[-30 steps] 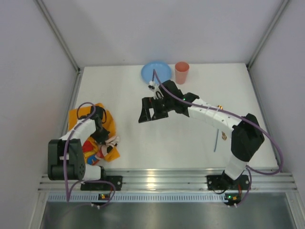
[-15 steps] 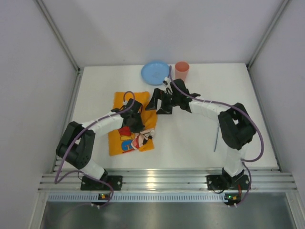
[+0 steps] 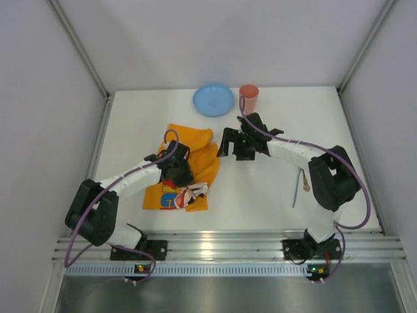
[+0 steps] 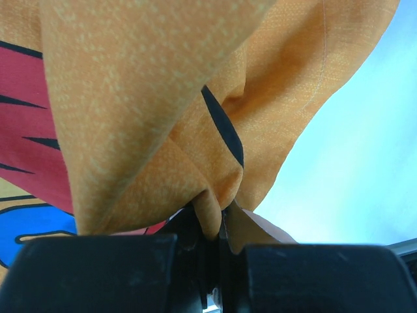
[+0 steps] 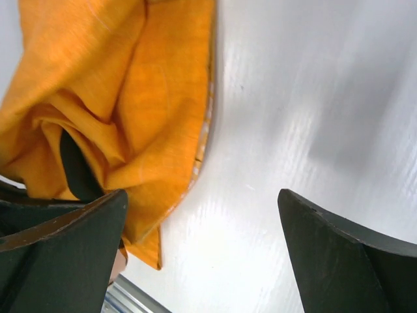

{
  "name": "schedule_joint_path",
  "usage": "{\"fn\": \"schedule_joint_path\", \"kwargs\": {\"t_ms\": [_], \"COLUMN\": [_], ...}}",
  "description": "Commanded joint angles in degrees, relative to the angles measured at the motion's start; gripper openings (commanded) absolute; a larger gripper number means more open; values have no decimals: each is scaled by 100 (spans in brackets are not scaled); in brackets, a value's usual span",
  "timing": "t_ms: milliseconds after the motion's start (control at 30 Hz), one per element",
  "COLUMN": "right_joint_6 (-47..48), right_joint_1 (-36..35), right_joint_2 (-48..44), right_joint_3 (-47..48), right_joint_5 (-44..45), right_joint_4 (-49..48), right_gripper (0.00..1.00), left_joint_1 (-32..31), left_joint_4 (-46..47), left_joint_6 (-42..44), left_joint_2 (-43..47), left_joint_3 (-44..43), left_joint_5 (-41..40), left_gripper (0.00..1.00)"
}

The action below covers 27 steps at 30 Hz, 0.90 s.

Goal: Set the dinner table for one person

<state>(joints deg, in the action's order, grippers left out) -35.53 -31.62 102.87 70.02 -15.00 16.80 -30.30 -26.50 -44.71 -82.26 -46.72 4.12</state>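
White worktop (image 3: 260,195) spans the bay beneath both arms, carrying an orange cartoon-print cloth (image 3: 195,140) that lies rumpled left of centre. A blue plate (image 3: 213,100) and a pink cup (image 3: 248,98) stand near each other at its far edge. The left hand (image 3: 179,175) is clamped on a bunched fold of the cloth, while the right hand (image 3: 234,149) hovers just beside the cloth's right edge, fingers spread wide.

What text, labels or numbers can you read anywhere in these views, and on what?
None can be read.
The orange cloth, pinched in the left tool, carries a cartoon print in red, blue and black, with no legible letters.
The blue plate and pink cup look plain in the top view.
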Motion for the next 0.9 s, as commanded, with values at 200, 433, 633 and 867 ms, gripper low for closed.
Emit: {"fn": "schedule_joint_path", "kwargs": {"t_ms": [200, 433, 633, 867], "right_joint_6": [-631, -1105, -1325, -1009], "right_joint_1": [-169, -344, -512, -460], "right_joint_2": [302, 831, 1209, 1148], "right_joint_3": [-121, -59, 73, 196], "right_joint_5": [226, -309, -599, -565], "right_joint_4": [-572, -1337, -1635, -1067], "right_gripper": [93, 83, 63, 3], "left_joint_1": [-11, -11, -11, -2], "left_joint_4": [-215, -364, -540, -742], "left_joint_6": [-56, -12, 129, 260], "left_joint_2": [-168, -186, -124, -194], "left_joint_3": [-337, -452, -496, -768], "left_joint_5": [247, 291, 238, 90], "left_gripper": [0, 0, 0, 42]}}
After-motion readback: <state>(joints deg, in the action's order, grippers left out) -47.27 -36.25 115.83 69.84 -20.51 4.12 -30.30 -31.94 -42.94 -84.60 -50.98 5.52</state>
